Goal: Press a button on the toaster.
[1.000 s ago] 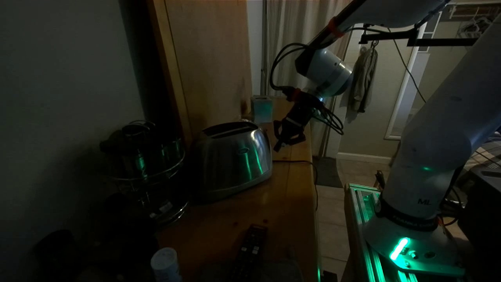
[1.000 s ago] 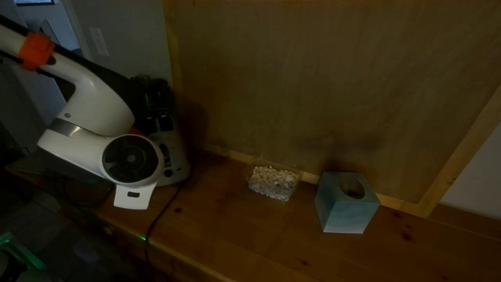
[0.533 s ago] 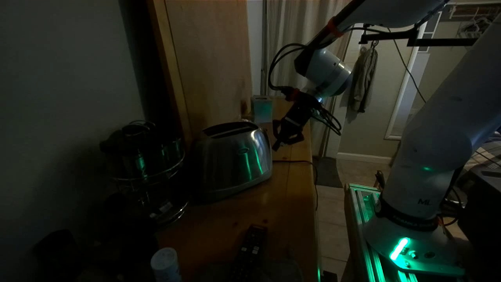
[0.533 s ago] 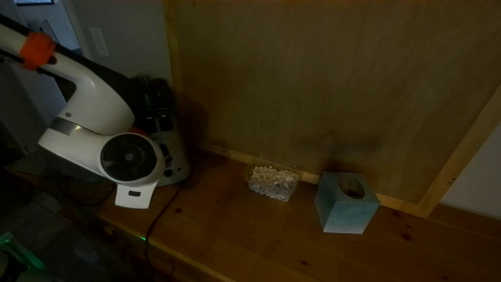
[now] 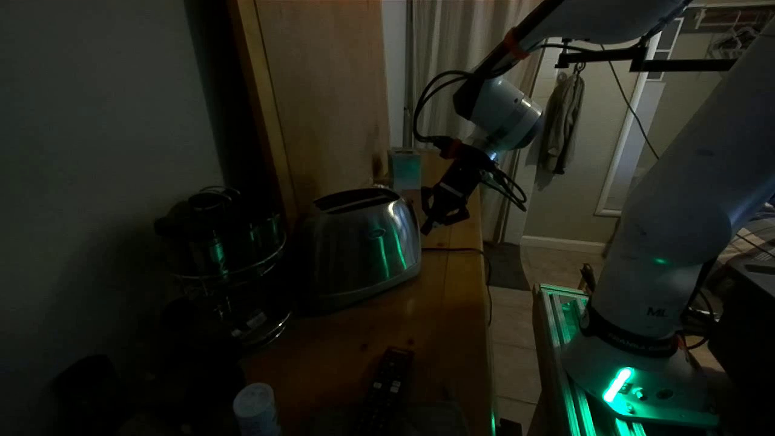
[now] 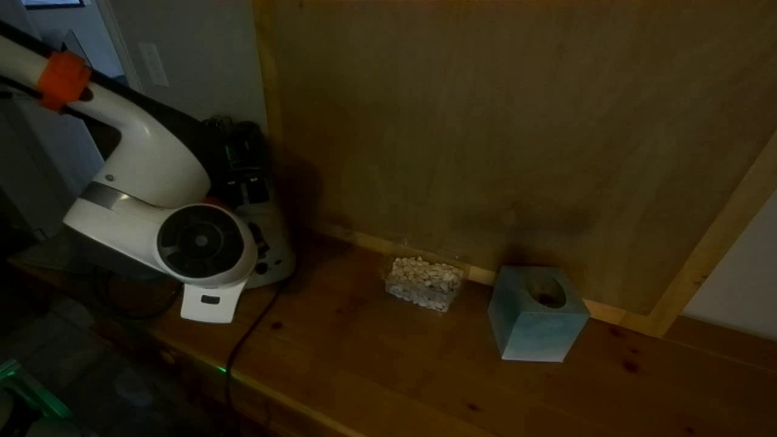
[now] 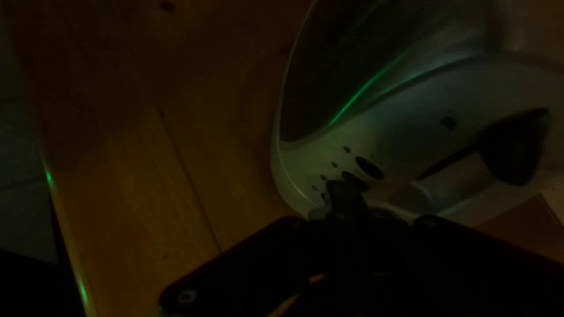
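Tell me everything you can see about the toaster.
The toaster stands upright on the wooden counter. It is rounded and looks like shiny steel; the slots on top are too dark to see into. The paler end panel carries a black lever, apparently raised, dark oval buttons and small marks. In the wrist view the gripper partly hides a button; contact is unclear.

In an exterior view, we see the toaster (image 5: 363, 257) on the counter (image 5: 436, 303), the rack (image 5: 264, 261) at its nine o'clock, the box (image 5: 405, 169) at one, the gripper (image 5: 427, 229) between two and three, the remote (image 5: 389, 381) at six, the canister (image 5: 255, 407) at seven. In an exterior view, we find the container (image 6: 419, 297) at the box's ten, the board (image 6: 485, 121) behind both.
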{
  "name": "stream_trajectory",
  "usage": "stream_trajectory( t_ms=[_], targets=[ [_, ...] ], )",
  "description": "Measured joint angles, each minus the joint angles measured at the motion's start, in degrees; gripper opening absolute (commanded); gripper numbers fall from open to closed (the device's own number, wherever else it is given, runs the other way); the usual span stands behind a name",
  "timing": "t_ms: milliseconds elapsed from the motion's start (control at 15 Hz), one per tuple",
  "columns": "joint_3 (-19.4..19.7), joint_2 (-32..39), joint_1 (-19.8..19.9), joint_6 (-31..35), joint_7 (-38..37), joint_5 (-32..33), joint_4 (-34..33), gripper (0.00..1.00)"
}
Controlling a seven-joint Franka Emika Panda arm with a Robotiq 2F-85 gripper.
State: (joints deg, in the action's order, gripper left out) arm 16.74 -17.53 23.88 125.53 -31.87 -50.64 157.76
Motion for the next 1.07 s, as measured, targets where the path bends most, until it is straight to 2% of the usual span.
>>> stream_trajectory(
  t_ms=[1067],
  targets=[
    [0.0, 0.4, -0.7, 0.3, 1.1, -0.3, 0.0, 0.0]
  ],
)
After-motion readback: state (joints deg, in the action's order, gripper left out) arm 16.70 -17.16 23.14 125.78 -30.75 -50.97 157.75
